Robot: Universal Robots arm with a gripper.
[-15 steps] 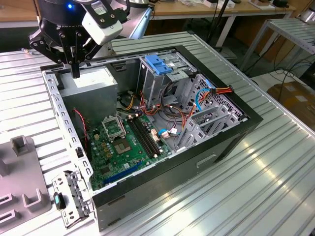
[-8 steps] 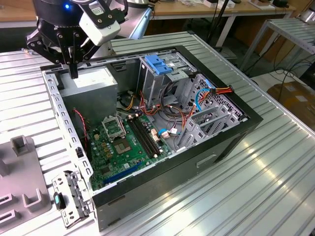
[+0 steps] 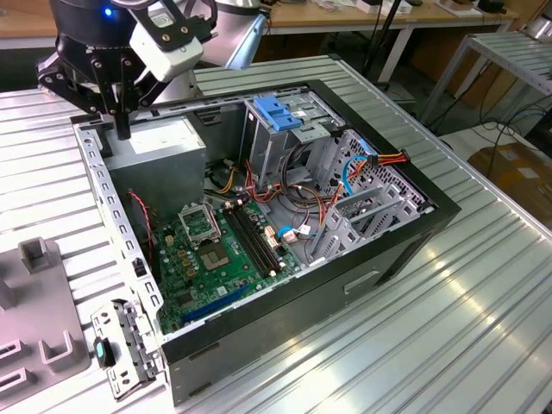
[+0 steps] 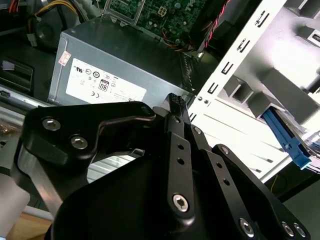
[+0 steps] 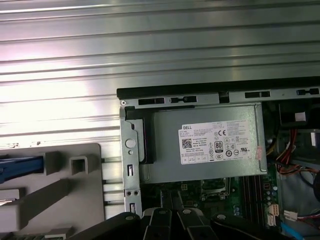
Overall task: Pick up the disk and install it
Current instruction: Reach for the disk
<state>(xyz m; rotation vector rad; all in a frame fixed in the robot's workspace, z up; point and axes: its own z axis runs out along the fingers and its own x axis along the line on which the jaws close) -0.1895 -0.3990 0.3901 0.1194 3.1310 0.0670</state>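
My gripper (image 3: 121,129) hangs over the rear corner of the open computer case (image 3: 345,289), at the exterior view's left, just above the case's wall beside the power-supply box. Its black fingers (image 4: 175,102) are shut with nothing between them. A blue plastic rail (image 5: 20,167), apparently the side of the disk, lies in a grey holder (image 5: 55,192) outside the case. The same blue rail (image 4: 286,141) shows in the second wrist view, where part of the disk's metal body shows beside it. The gripper is apart from it.
The grey power-supply box (image 3: 159,142) with a white label (image 5: 215,145) fills the case's rear corner. A metal drive cage with a blue latch (image 3: 280,112) stands at the far side. The green motherboard (image 3: 211,259) and loose cables (image 3: 345,172) lie inside. A ribbed aluminium table (image 3: 483,302) surrounds the case.
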